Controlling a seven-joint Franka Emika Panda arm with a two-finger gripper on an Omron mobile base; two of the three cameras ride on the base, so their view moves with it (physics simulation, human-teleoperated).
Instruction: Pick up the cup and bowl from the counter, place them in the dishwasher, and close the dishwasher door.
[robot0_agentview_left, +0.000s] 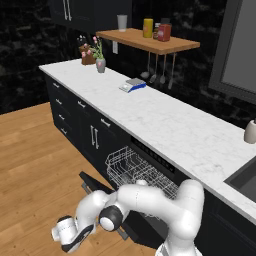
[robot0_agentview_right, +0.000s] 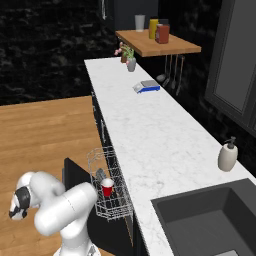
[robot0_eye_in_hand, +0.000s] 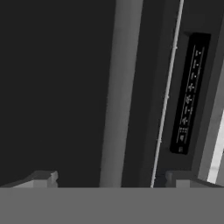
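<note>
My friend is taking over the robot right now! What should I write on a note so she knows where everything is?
Gripper: open and empty, low in front of the flat black dishwasher door, pointing at its long silver bar handle.
Small red plastic cup: already standing in the white wire pull-out rack of the black dishwasher.
A grey shape lies in the rack just behind the cup; it may be the bowl, but it is too small to tell.
White marble-look counter: no cup or bowl seen on it.
Done: cup loaded.
Left: check the bowl, probably push the rack in, then lift the door shut.
</note>
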